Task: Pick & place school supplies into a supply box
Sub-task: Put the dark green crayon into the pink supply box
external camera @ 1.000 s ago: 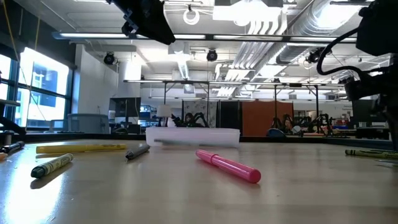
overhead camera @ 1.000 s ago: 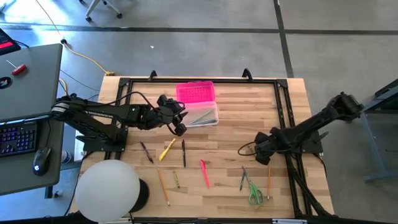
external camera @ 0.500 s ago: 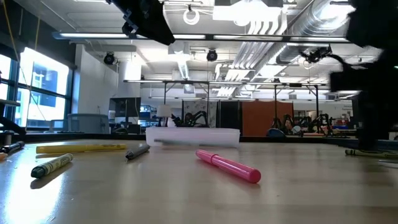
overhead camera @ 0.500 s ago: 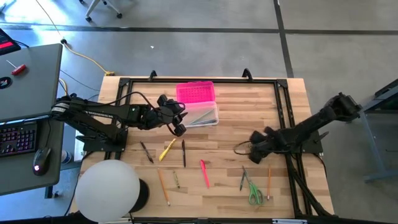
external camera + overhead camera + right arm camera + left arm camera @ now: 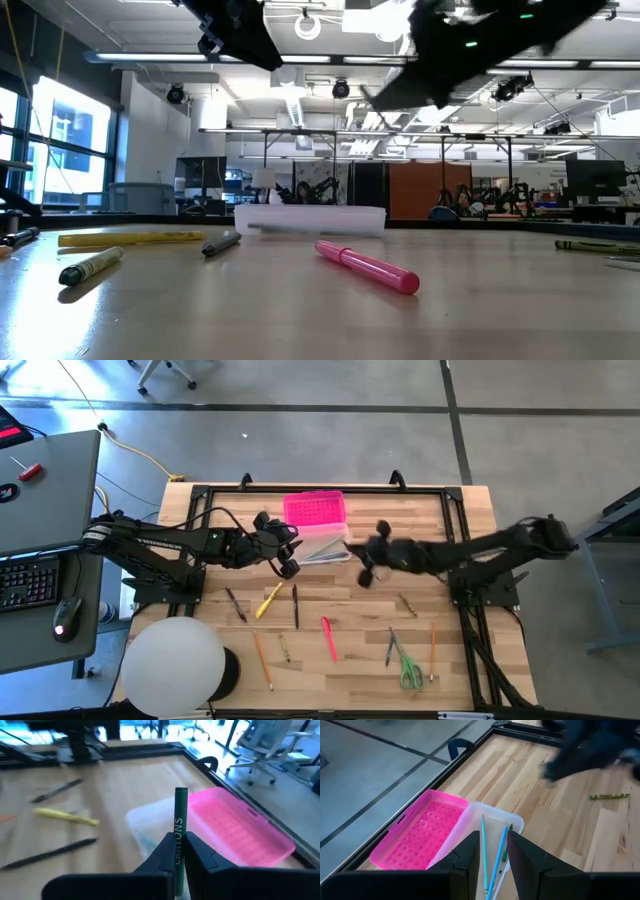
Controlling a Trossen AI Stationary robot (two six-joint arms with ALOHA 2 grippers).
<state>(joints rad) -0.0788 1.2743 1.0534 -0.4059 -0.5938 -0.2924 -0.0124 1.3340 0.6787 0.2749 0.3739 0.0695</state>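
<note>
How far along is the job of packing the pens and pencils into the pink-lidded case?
Early. The clear plastic case with its open pink lid holds only a few thin blue and green pencils. The right gripper carries a green crayon toward it. The pink marker, green-handled scissors and others remain on the table. The left gripper waits over the case.

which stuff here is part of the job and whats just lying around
Job: supply box, green crayon in the right gripper, pink marker, yellow marker, scissors, left gripper by the box.

Lying about: keyboard, mouse, white globe.
</note>
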